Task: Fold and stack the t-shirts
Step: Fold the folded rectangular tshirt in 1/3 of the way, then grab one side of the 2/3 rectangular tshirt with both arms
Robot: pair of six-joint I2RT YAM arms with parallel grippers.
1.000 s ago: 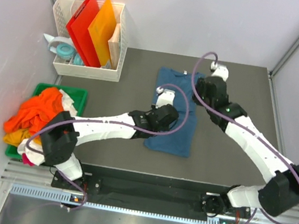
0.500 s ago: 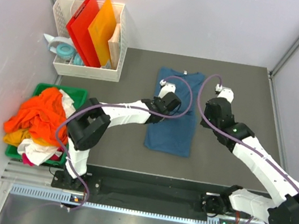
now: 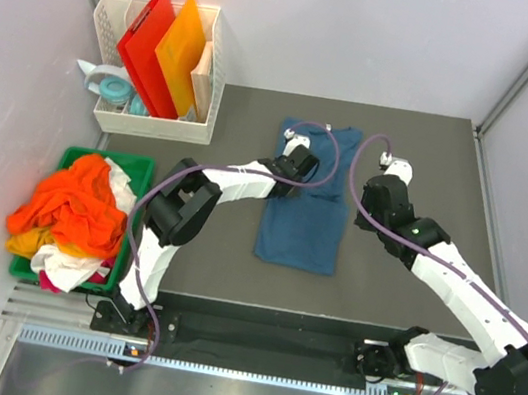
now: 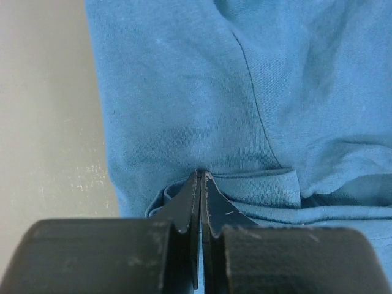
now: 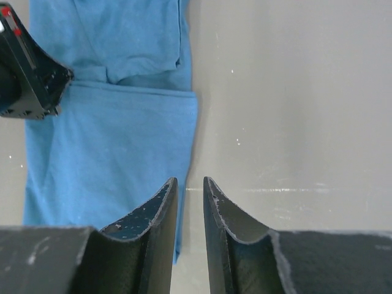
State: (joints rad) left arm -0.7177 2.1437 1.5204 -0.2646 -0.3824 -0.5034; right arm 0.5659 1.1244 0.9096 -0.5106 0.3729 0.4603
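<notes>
Folding is already under way: the teal-blue t-shirt (image 3: 303, 219) is lying mid-tabletop (image 3: 422, 163), left jaws pinching shut on its left edge, right jaws hovering slightly parted and empty beside it, other t-shirts (image 3: 69, 211) waiting heaped in the green bin (image 3: 144, 165).

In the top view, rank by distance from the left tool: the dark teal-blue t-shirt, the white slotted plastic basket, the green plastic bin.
1. Dark teal-blue t-shirt: mid-table, its left edge pinched by the left tool.
2. White slotted plastic basket: back left.
3. Green plastic bin: left, near side.
</notes>
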